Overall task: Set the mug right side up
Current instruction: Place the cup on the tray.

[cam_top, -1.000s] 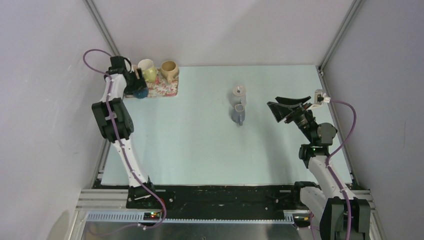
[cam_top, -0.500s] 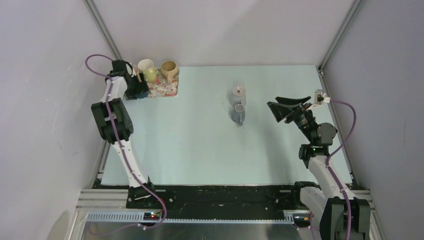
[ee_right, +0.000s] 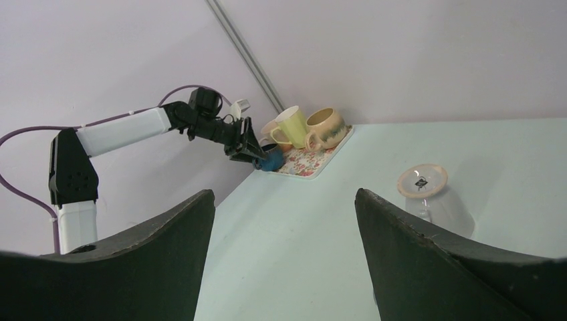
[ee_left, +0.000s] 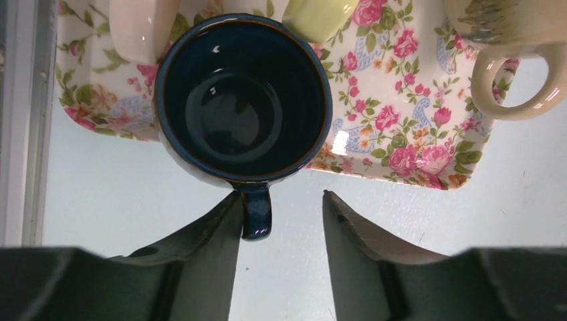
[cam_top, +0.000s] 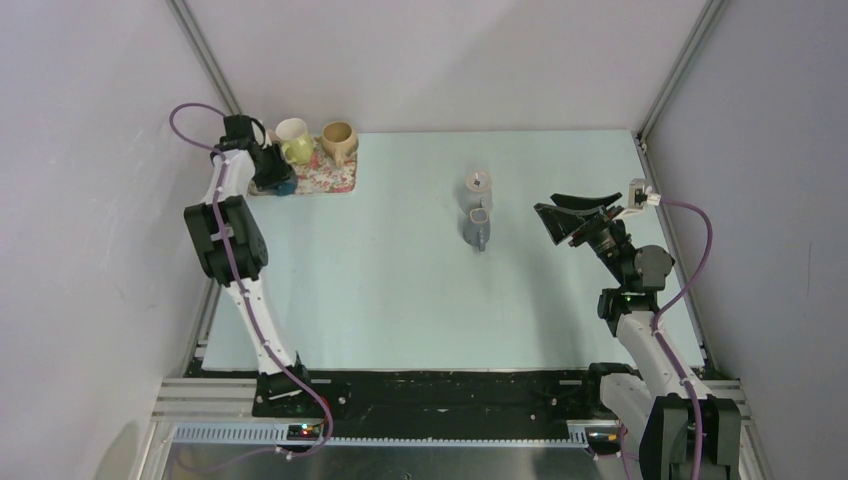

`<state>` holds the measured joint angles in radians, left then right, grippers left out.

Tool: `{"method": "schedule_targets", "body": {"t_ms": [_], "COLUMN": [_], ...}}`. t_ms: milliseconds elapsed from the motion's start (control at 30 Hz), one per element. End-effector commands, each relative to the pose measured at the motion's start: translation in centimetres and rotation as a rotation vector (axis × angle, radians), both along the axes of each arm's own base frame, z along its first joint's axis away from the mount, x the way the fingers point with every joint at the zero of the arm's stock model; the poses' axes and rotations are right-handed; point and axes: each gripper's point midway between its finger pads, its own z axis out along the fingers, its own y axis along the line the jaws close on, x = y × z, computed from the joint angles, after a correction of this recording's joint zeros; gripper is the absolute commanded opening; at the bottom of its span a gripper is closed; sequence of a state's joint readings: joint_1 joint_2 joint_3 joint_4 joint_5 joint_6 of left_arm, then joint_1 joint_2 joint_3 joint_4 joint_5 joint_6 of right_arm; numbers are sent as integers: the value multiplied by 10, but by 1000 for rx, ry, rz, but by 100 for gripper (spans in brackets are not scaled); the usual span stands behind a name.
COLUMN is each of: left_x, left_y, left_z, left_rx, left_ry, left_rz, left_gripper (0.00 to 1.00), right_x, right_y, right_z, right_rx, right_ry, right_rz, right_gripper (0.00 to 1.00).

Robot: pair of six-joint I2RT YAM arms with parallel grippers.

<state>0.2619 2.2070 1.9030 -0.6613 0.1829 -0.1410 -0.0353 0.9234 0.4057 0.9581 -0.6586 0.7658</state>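
Observation:
A dark blue mug [ee_left: 244, 110] stands mouth up at the near left corner of the floral tray [ee_left: 401, 144]. My left gripper [ee_left: 281, 197] is open just in front of it; the mug's handle [ee_left: 257, 210] lies between the fingers, against the left finger [ee_left: 207, 234]. In the top view the left gripper [cam_top: 268, 172] is at the tray's left end beside the blue mug [cam_top: 281, 186]. A clear mug [cam_top: 479, 183] stands upside down mid-table, also in the right wrist view [ee_right: 431, 194]. My right gripper [ee_right: 284, 194] is wide open and empty, to the right of it [cam_top: 552, 222].
On the tray [cam_top: 335, 178] stand a white mug [cam_top: 292, 130], a yellow-green mug [cam_top: 299, 151] and a tan mug [cam_top: 339, 141]. A grey mug-like object [cam_top: 479, 231] lies just nearer than the clear mug. Walls and frame rails close the table's left, back and right.
My left gripper has partly closed, uncovering more of the yellow-green mug. The blue mug stays put. The right arm has not moved.

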Motion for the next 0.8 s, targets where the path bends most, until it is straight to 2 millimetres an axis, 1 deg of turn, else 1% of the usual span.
{"method": "schedule_targets", "body": {"t_ms": [0,100,200,367,433,467,500,600,700,767], "left_x": [21,22,22,16,13,13,11,7,3,0], "left_y": [3,10,14,8,8,8,9,19,29,30], "left_z": [24,25,23,24,28,32,32,40,42,44], "left_rx": [44,74,89,70,76,82,89,99,102,101], "left_ry": [-76,-76,-69,-67,-69,-76,-73,-84,-85,-87], "left_rz": [16,33,43,22,18,18,16,34,49,43], "left_gripper": [49,45,45,45,45,47,47,51,53,56], "right_x": [-3,-2,-1,-2,-2,-2,-2,-3,-4,-4], "right_y": [-3,-4,-4,-4,-4,-4,-4,-5,-5,-5], "right_z": [22,21,20,21,21,21,21,22,23,23], "right_rx": [-10,-10,-11,-11,-11,-11,-11,-11,-9,-10], "right_ry": [-79,-73,-72,-73,-73,-72,-73,-77,-80,-80], "right_rz": [-21,-22,-22,-24,-24,-24,-24,-25,-26,-27], "right_gripper": [82,82,82,81,81,81,81,81,81,81]}}
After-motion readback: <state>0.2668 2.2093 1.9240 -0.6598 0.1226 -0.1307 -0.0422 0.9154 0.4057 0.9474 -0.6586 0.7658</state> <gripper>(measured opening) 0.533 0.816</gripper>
